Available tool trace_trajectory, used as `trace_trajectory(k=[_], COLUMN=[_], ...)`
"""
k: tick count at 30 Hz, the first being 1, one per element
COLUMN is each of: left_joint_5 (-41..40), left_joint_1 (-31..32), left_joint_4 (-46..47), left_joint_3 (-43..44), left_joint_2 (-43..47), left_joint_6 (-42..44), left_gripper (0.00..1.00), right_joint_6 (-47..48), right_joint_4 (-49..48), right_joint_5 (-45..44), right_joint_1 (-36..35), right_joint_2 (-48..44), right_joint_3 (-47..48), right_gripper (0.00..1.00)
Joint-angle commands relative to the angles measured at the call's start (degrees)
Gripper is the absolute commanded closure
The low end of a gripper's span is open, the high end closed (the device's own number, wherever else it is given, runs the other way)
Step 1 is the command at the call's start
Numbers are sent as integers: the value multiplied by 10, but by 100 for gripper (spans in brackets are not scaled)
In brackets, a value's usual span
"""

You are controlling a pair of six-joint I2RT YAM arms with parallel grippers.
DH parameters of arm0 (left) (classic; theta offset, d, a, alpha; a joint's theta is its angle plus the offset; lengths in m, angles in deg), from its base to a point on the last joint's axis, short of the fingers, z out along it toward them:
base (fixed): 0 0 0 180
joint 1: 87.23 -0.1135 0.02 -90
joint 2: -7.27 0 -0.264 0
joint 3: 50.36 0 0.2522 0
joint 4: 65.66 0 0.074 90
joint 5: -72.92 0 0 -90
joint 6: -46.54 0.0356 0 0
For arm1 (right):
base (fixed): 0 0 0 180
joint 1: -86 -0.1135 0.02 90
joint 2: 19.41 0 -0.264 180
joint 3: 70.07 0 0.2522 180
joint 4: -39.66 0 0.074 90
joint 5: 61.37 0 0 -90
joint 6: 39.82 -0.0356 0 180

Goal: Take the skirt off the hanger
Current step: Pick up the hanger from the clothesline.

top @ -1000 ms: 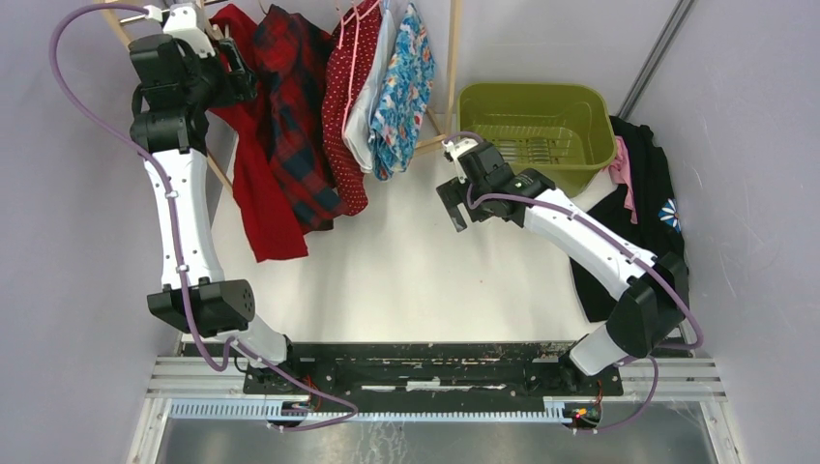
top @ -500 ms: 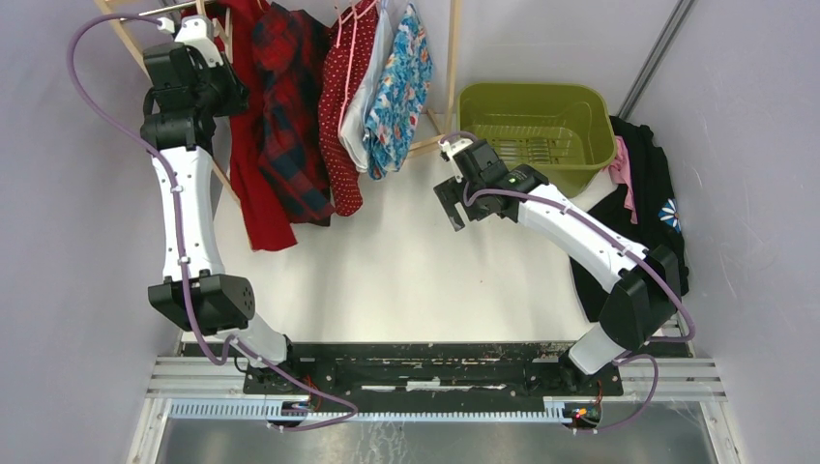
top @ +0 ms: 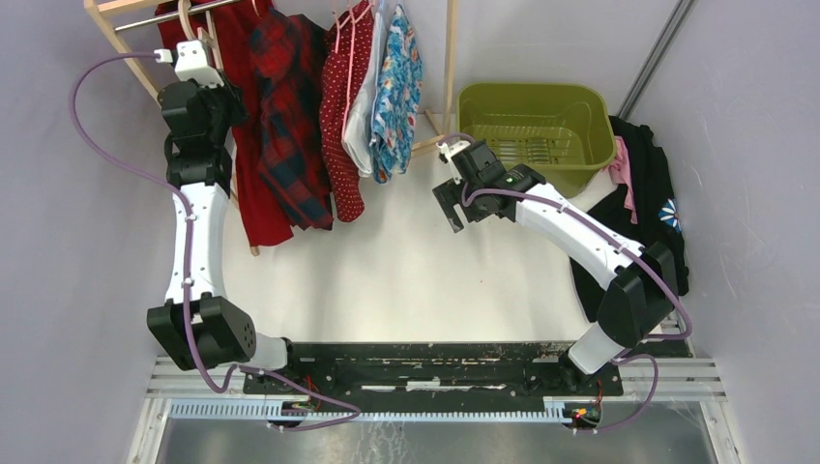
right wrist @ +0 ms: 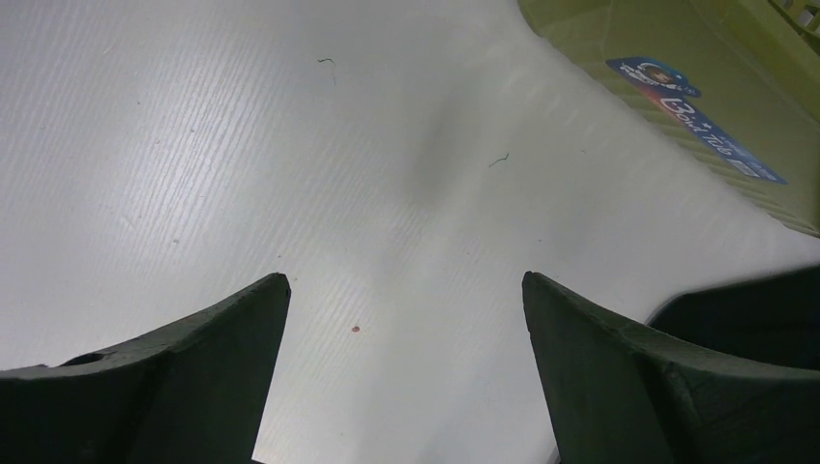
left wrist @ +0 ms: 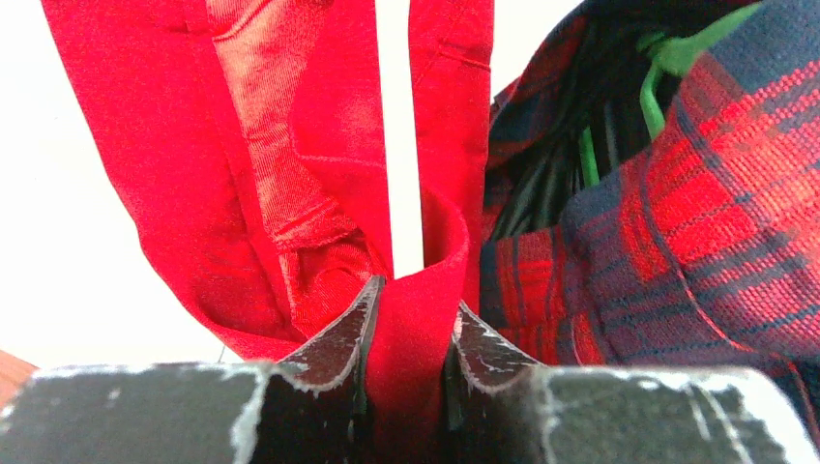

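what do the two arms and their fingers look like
The left arm and right arm have white links with black joints. A purple cable loops along each. The fingers are black and wedge-shaped, the left pair scuffed pale.

The left tool [left wrist: 411,300], wide apart a second ago, has closed onto a fold of the plain red cloth garment [left wrist: 290,145]. The left arm has drawn back from the far left corner, so more of the light wooden clothes rack [top: 106,24] shows beyond it. The red garment and the red-and-navy plaid garment [top: 290,145] beside it, earlier swung out to the right, now hang further left. The right tool [top: 448,205] has barely moved.
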Motion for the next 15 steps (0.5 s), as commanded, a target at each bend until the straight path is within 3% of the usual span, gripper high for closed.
trace_trajectory(k=[1,7,15], left_joint_5=[-28,-32,-19], left_joint_1=[-2,-2,1], left_joint_4=[144,220,243], left_joint_3=[1,-4,-37], left_joint_2=[19,24,61], left_joint_6=[-31,-38,-28], left_gripper=[97,97,97], right_joint_6=[-5,-6,-6], right_joint_4=[-12,-15,-16], right_joint_5=[7,9,5], right_joint_1=[-3,-4,-4], right_joint_2=[0,0,3], right_joint_3=[21,19,19], right_gripper=[4,4,4])
